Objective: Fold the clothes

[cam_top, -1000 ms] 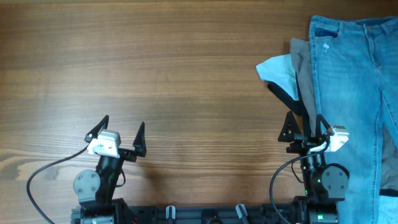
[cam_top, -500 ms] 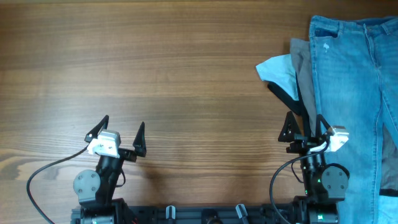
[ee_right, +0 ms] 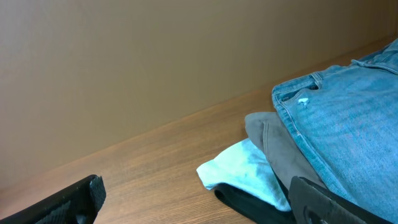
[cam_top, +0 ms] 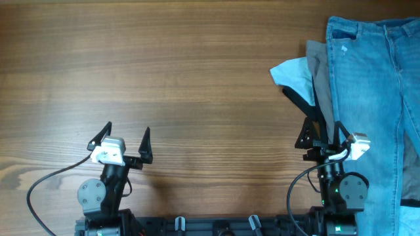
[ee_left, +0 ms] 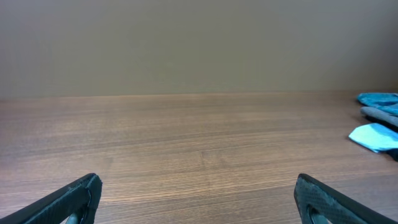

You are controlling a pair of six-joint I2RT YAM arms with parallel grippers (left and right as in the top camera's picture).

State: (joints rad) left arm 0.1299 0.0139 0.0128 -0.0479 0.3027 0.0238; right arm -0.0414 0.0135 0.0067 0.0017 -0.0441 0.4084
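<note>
Wooden table (cam_top: 197,78): mid-brown, grain running left to right in the overhead view, with darker streaks between paler bands. Matte, flat surface. Plain tan wall (ee_left: 186,43) rises behind the table's far edge in the 2 wrist views.

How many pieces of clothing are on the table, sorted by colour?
Light-blue denim jeans: 1
Grey garment: 1
Pale-blue piece: 1
Black piece: 1
Total: 4
</note>
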